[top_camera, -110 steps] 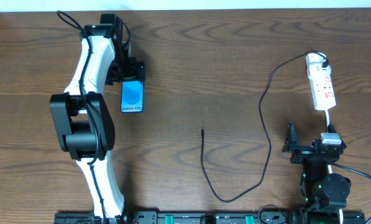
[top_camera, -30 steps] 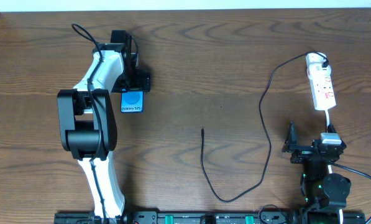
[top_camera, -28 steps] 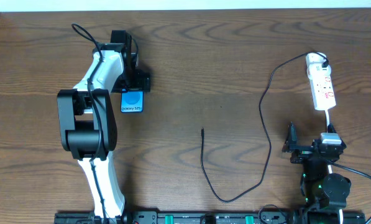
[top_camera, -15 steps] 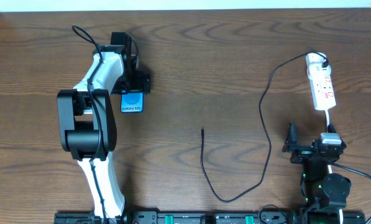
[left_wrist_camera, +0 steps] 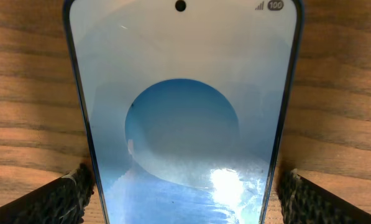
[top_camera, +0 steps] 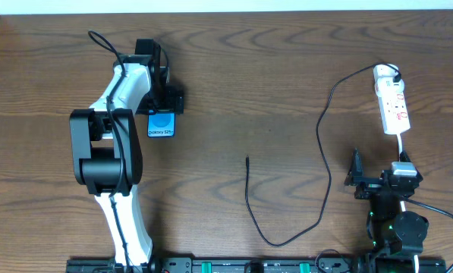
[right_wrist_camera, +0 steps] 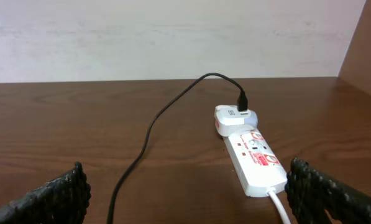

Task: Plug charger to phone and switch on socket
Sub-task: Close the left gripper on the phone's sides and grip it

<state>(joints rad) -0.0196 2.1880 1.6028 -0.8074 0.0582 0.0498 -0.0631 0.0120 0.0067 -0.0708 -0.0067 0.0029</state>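
The phone [top_camera: 162, 124] lies flat on the table at the left, blue screen up. My left gripper [top_camera: 164, 111] is low over its far end. In the left wrist view the phone [left_wrist_camera: 182, 93] fills the space between the fingers [left_wrist_camera: 64, 200], and a thin strip of wood shows on each side, so the left gripper [left_wrist_camera: 185, 196] is open. The charger cable [top_camera: 249, 197] lies loose with its tip [top_camera: 246, 159] at mid table. Its other end is plugged into the socket [top_camera: 394, 103] at the far right. My right gripper [top_camera: 378, 173] is open and empty, in front of the socket [right_wrist_camera: 255, 160].
The socket's thick white cord [right_wrist_camera: 278, 205] runs back toward my right gripper [right_wrist_camera: 185, 196]. The black cable [right_wrist_camera: 149, 134] arcs across the table from a white adapter [right_wrist_camera: 233, 117]. A pale wall stands behind the table's far edge.
Since 3.7 s ago my left arm has shifted and its gripper now covers the phone's far end. Nothing has moved in the last second. The phone and cable lie where they were.
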